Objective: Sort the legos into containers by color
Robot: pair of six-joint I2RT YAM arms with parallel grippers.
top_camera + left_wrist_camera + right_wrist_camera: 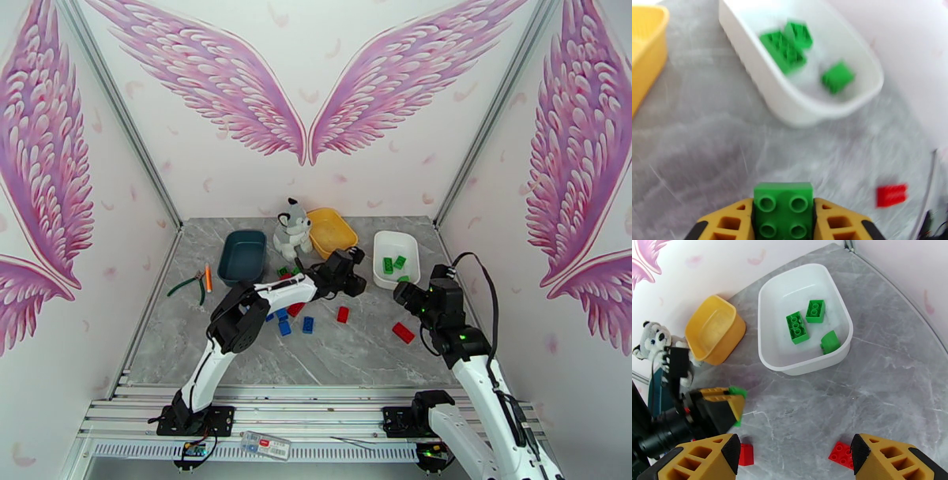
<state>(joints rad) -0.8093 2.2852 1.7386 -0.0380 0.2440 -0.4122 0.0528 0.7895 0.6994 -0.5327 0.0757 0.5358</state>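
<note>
Three green legos [798, 327] are lying in the white tray [805, 368], which is sitting beside the yellow tray [730, 336]. The teal tray [241, 256] is standing further left, with a plush husky [292, 227] sitting between teal and yellow. The left gripper [784, 221] is pinching another green lego [783, 201] above the grey marbled table [355, 355], near the white tray. The right gripper [796, 453] is hanging with its fingers spread. Red legos [841, 455] and blue legos [294, 322] are lying loose on the table. Pink wings [237, 95] are spreading across the white walls.
</note>
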